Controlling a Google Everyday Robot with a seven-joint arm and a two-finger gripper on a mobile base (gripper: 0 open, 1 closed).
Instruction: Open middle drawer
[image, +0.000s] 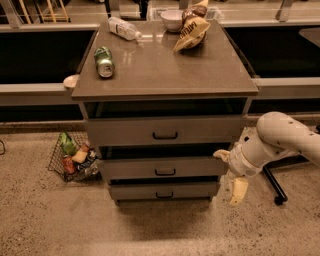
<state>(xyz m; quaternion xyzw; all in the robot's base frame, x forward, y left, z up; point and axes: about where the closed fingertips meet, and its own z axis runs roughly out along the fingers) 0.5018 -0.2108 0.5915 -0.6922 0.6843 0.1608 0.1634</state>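
The middle drawer sits level with the gripper and just to its left in the view. The drawer's right end is close beside the upper finger, and its small black handle is further left, well apart from the gripper. The gripper hangs off the cabinet's right front corner. Its two pale fingers are spread wide, one pointing toward the drawer front and the other hanging downward, with nothing between them.

Up and left of the gripper is the taller top drawer, and down and left is the slim bottom drawer. Higher up, the cabinet top carries a green can, a plastic bottle, a chip bag and a bowl. Far to the left, a wire basket stands on the floor.
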